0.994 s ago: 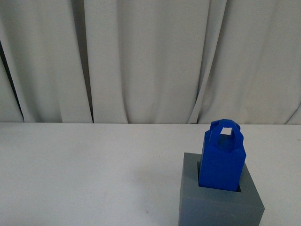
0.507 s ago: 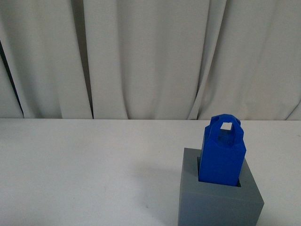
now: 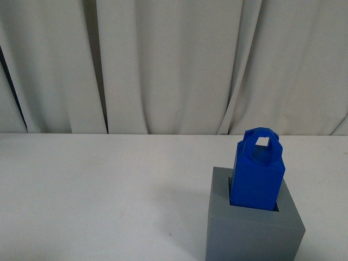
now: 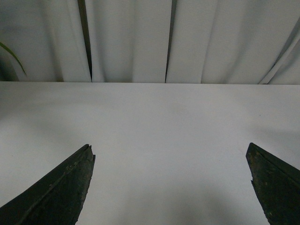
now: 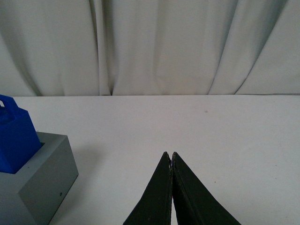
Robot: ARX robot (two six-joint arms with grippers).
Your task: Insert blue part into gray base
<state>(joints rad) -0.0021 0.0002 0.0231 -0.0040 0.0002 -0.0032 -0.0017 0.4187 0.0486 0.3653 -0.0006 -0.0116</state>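
White tabletop (image 3: 98, 190), pale curtain (image 3: 174, 65) behind; blue part (image 3: 257, 174) is seated upright in the gray base (image 3: 253, 231) recess, at 5 o'clock in front view. Right gripper (image 5: 171, 159) is pinched together, empty, with base and part well apart toward 9 o'clock. Left gripper (image 4: 171, 159) is spread wide over bare table, nothing held.

blue part (image 3: 257, 176): bright blue block, loop handle up, upright, lower end seated in recess | gray base (image 3: 253, 232): matte cube, on white table, front-right

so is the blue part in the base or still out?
In. The blue part stands upright with its lower end inside the recess of the gray base; most of it sticks out above. Neither gripper touches it. Whether it has bottomed out, cannot tell.
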